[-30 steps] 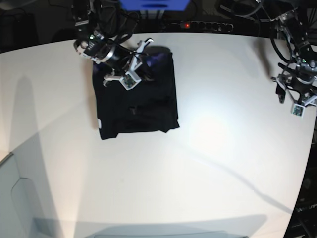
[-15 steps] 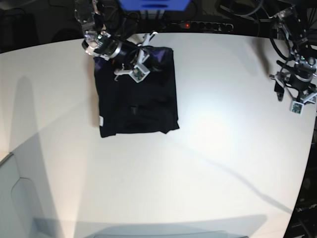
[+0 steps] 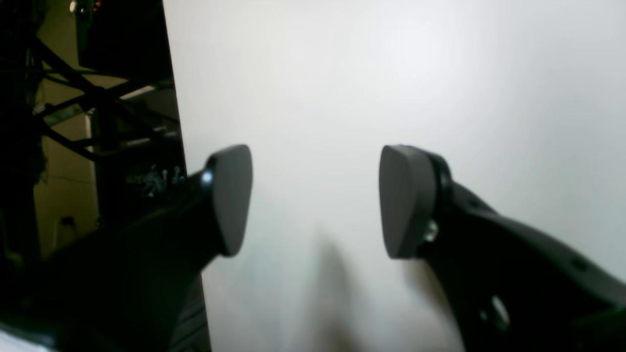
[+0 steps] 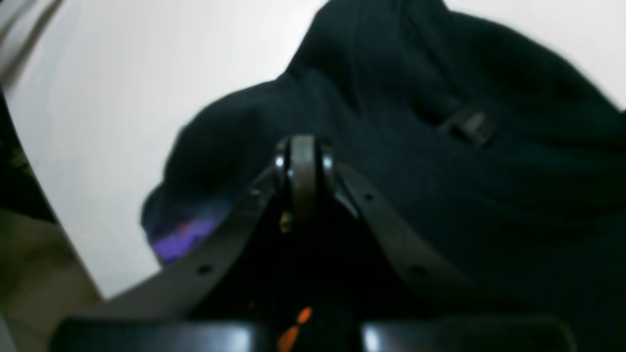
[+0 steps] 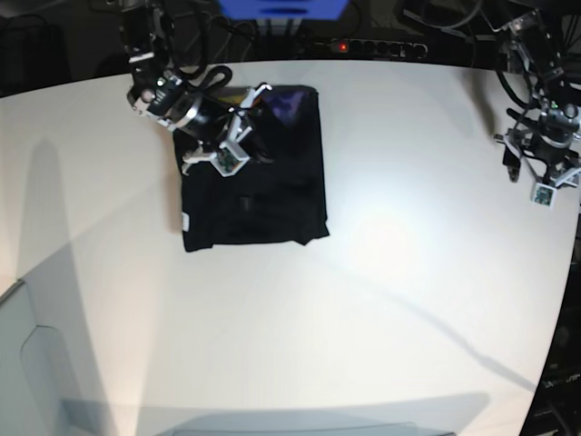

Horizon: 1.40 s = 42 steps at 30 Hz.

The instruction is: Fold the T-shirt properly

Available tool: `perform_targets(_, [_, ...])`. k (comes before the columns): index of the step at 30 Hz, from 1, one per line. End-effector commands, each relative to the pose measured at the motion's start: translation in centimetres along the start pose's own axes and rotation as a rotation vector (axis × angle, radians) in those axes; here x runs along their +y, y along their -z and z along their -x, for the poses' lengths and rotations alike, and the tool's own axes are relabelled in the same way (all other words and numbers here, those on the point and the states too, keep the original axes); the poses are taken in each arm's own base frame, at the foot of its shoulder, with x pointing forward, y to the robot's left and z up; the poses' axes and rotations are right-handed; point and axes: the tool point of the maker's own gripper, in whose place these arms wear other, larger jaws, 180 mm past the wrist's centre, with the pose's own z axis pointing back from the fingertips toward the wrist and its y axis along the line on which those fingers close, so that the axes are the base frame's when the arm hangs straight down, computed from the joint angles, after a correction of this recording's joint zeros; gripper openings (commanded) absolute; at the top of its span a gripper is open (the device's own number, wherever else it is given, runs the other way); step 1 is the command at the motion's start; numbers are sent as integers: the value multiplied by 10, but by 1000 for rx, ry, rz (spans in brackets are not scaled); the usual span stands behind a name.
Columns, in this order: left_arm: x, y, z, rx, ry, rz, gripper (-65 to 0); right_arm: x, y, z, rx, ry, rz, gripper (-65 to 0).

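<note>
Black T-shirt [image 5: 251,177], folded into a rectangle, flat on the white table [image 5: 381,300] near its far edge, toward the far left corner; purple print [image 4: 183,235] showing at the far end; right gripper [image 4: 303,164] above the far part of the cloth, jaws fully closed, gripping nothing; left gripper [image 3: 315,200] at the right edge, jaws wide apart, empty.

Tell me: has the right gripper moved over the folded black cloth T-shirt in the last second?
Yes. The right gripper swung right and slightly toward the table's far edge, then came back past where it started, judged against the T-shirt, which lies unchanged.
</note>
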Motion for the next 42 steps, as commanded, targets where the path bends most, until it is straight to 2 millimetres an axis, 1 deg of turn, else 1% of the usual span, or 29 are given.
perform_targets(1, [10, -4, -8, -29, 8, -26, -256, 0, 2, -8, -32, -3, -15, -650])
perform_targets(4, [6, -4, -9, -34, 2, -24, -256, -5, 10, 3, -4, 17, -18, -650])
perform_targets(7, [3, -5, -1, -15, 7, -15, -256, -7, 18, 16, 28, 44, -28, -650])
perform_targets(10, [-4, -3, 5, -3, -9, -1, -256, -9, 20, 19, 36, 51, -29, -650])
perform_targets(12, [-8, -3, 7, -1, -20, 6, -256, -12, 16, 4, -1, 28, -14, -650])
perform_targets(13, [-10, -4, 10, 6, -20, 11, -256, -14, 10, -8, -30, 8, -1, -650])
perform_targets(14, [-14, -5, 15, 18, -21, 18, -256, -16, 2, -18, -53, -7, 21, -650])
perform_targets(16, [-23, -7, 24, 35, -25, 34, -256, -25, -23, -39, -110, -42, 88, -650])
perform_targets(18, [-29, -9, 29, 44, -31, 44, -257, -29, -41, -56, -152, -70, 137, -650])
perform_targets(20, [-37, -12, 38, 65, -37, 60, -258, -41, -59, -61, -169, -71, 205, -650])
perform_targets(21, [-42, -13, 45, 81, -39, 70, -260, -49, -67, -57, -163, -56, 244, -650])
perform_targets(22, [-47, -16, 52, 95, -41, 79, -278, -59, -75, -51, -153, -40, 287, -650])
perform_targets(23, [-50, -18, 55, 103, -40, 84, -313, -69, -84, -44, -138, -21, 332, -650])
perform_targets(25, [-57, -24, 67, 126, -54, 91, -412, -83, -101, -25, -97, 30, 410, -650])
perform_targets(26, [-55, -31, 74, 139, -66, 75, -475, -90, -112, -14, -64, 53, 454, -650])
perform_targets(28, [-55, -44, 84, 157, -100, 50, -585, -98, -133, 8, 15, 98, 526, -650])
perform_targets(29, [-55, -50, 93, 175, -115, 40, -642, -100, -144, 22, 59, 124, 556, -650])
perform_targets(31, [-58, -58, 105, 205, -132, 36, -650, -100, -163, 50, 160, 169, 597, -650])
perform_targets(32, [-60, -61, 110, 216, -138, 37, -635, -99, -171, 60, 198, 184, 607, -650])
perform_targets(33, [-63, -63, 115, 228, -143, 43, -633, -95, -179, 72, 244, 202, 613, -650])
perform_targets(35, [-72, -69, 127, 262, -149, 59, -650, -82, -192, 92, 309, 230, 611, -650])
perform_targets(38, [-87, -82, 147, 310, -160, 90, -650, -59, -204, 115, 387, 263, 583, -650])
perform_targets(40, [-93, -89, 158, 340, -161, 103, -650, -51, -212, 124, 420, 273, 577, -650])
perform_targets(42, [-95, -95, 166, 365, -155, 111, -650, -44, -219, 132, 455, 277, 567, -650])
